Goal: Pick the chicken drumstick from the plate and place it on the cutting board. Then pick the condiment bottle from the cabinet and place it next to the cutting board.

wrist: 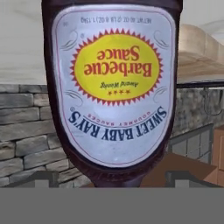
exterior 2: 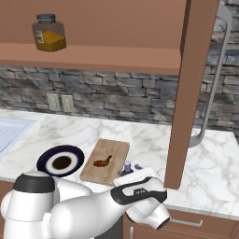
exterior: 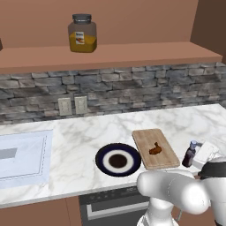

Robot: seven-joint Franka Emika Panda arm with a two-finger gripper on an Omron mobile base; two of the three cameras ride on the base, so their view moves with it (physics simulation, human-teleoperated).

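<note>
The chicken drumstick (exterior: pixel 155 148) (exterior 2: pixel 102 161) lies on the cutting board (exterior: pixel 145 139) (exterior 2: pixel 114 149). Left of the board sits the plate (exterior: pixel 102 164) (exterior 2: pixel 44 161), with nothing on it. The condiment bottle (exterior: pixel 190 153) (exterior 2: pixel 127 166) (wrist: pixel 113 87) stands upright on the counter just right of the board. My gripper (wrist: pixel 113 177) is at the bottle, which reads upside down in the hand view. Its fingertips (wrist: pixel 46 177) stand wide, with a gap between each one and the bottle, so it is open. The cabinet (exterior: pixel 132 53) (exterior 2: pixel 116 56) runs along the wall above.
A wide orange-filled jar (exterior: pixel 82 34) (exterior 2: pixel 48 33) stands on the cabinet shelf. A sink (exterior: pixel 22 154) lies at the counter's left. An open cabinet door (exterior 2: pixel 191 93) with a long handle hangs over the counter right of the bottle. Wall outlets (exterior: pixel 73 106) sit in the stone backsplash.
</note>
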